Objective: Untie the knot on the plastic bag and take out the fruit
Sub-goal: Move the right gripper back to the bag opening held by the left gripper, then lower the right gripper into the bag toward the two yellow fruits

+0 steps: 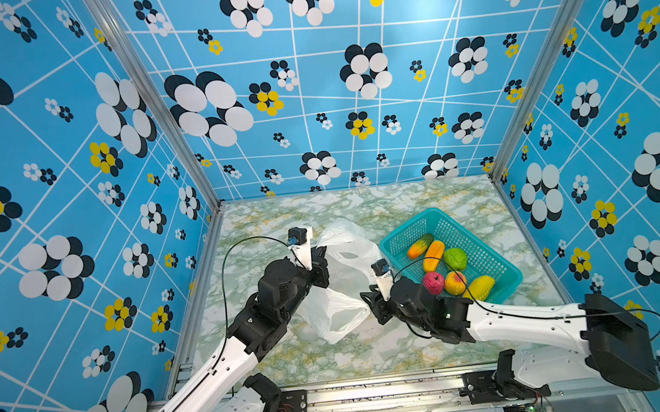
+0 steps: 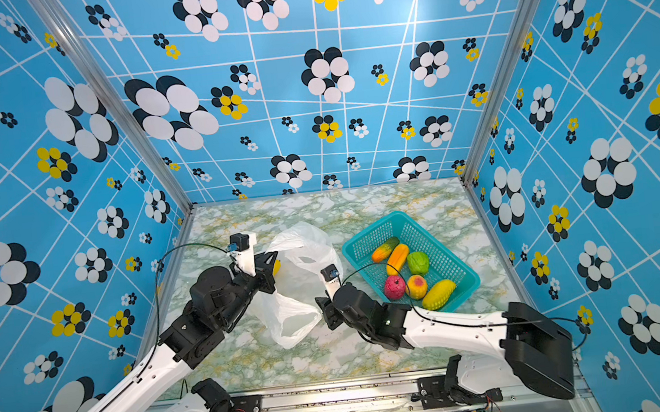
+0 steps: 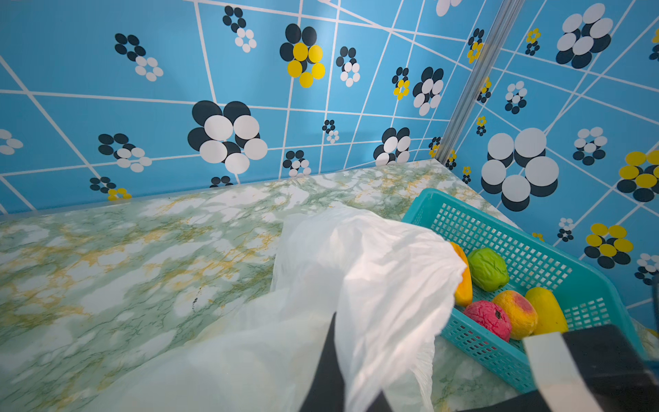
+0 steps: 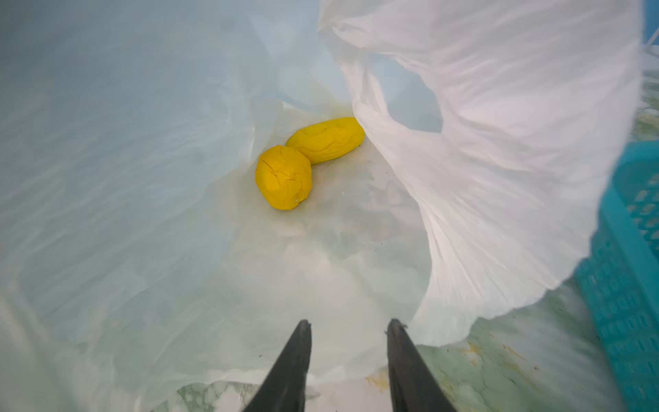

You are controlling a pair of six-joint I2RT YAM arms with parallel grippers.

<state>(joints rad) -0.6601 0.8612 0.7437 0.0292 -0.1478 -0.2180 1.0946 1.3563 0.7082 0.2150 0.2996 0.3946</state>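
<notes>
White film, thin and crinkly: the bag [image 1: 341, 293] lies mid-tabletop [image 1: 336, 361], a little toward the left edge. Its mouth gapes and no knot can be seen. It should weigh almost nothing and will likely slump and slide, so pinch a rim or handle loop rather than push it. Inside, a round fruit [image 4: 284, 177] and an oblong fruit [image 4: 326, 139] lie touching, both yellow, matte and faintly creased. They are probably light and firm; grip across the middle, though the round one may roll. The right claw [image 4: 347, 324] sits at the mouth, tips apart with nothing between them. The left claw [image 1: 318, 254] is pressed together on the bag's film. Beside the bag, toward the right edge, a teal mesh basket [image 1: 417, 218] holds six more fruit [image 1: 455, 258].
</notes>
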